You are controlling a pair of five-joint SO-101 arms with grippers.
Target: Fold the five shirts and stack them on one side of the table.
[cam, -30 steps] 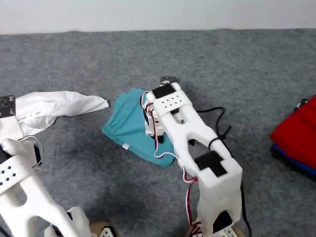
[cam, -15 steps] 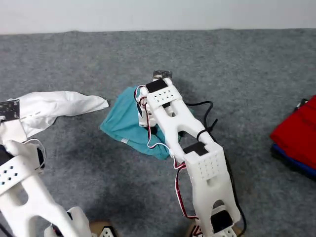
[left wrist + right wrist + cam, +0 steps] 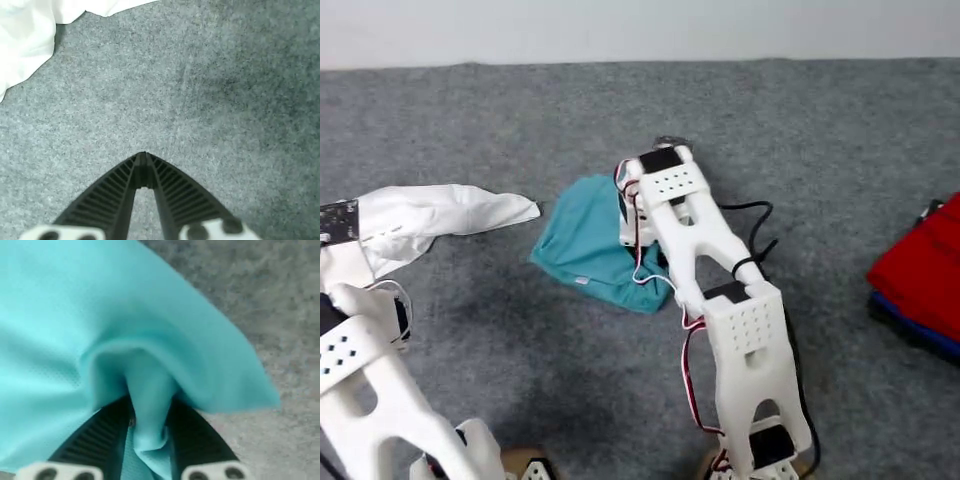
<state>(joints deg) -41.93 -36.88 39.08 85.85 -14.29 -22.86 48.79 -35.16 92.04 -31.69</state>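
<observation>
Starting at the left edge, you've got the white shirt (image 3: 430,215) sprawled loose with one sleeve flung out toward the centre, unfolded. Your left arm (image 3: 360,400) sits low at the near-left corner, and from its wrist the left gripper (image 3: 145,162) shows fingers pressed together tip to tip, empty, over bare grey table (image 3: 800,130), with the white cloth off beyond it, near but not touching. Move to the middle and there's the teal shirt (image 3: 585,245), mostly flat and already partly folded. Your right arm (image 3: 720,290) is stretched out over its right-hand edge, and the wrist view settles it: the right gripper (image 3: 148,412) is pinching a ridge of teal fabric between its two fingers, cloth bunched up and draped away from the grip. So the bulk of that shirt lies to the left of your pinch, and that's the relation to watch. Any pull toward the right drags the shirt behind the gripper, and I'd judge it's flat enough for the folding to go on. Far right, well apart from the teal shirt, a red shirt (image 3: 925,265) rests on top of a blue one (image 3: 920,325) at the table's edge. That looks like your stack, and the right arm is plainly the nearer one to it.
</observation>
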